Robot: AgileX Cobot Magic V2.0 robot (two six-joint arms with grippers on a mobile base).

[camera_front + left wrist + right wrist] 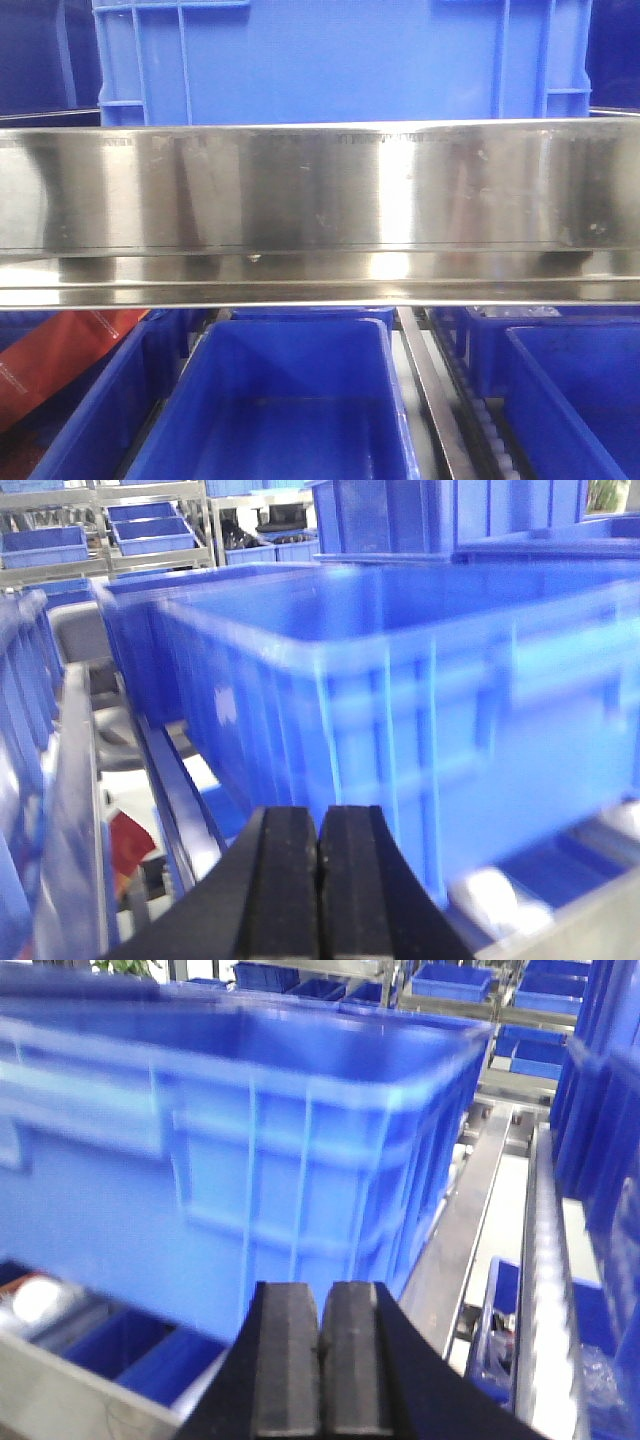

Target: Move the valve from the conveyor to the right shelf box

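In both wrist views, you see the left gripper [318, 880] and right gripper [321, 1360] clenched, pads touching, holding nothing, each near a blue crate [420, 700]. Valve and conveyor are out of sight.

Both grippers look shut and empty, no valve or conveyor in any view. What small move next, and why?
Probably turn toward the conveyor: the left gripper and right gripper are shut on nothing, facing only a blue crate.
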